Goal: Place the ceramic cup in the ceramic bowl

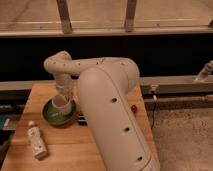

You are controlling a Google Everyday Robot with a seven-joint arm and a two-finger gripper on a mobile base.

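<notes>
While its long axis stands upright, rim up, we log the ceramic cup (pixel 62 104), whitish-pink and tapered, inside the ceramic bowl (pixel 51 114), glossy green, on the worktop (pixel 75 145). At 12 o'clock above it: gripper (pixel 63 92), fingers' state untellable.

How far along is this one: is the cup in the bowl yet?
Nearly done. The cup already sits inside the green bowl on the wooden table. The pincer is right at the cup's rim, so release is not confirmed. Left: let go and lift the arm clear. The white bottle lies untouched nearby.
</notes>
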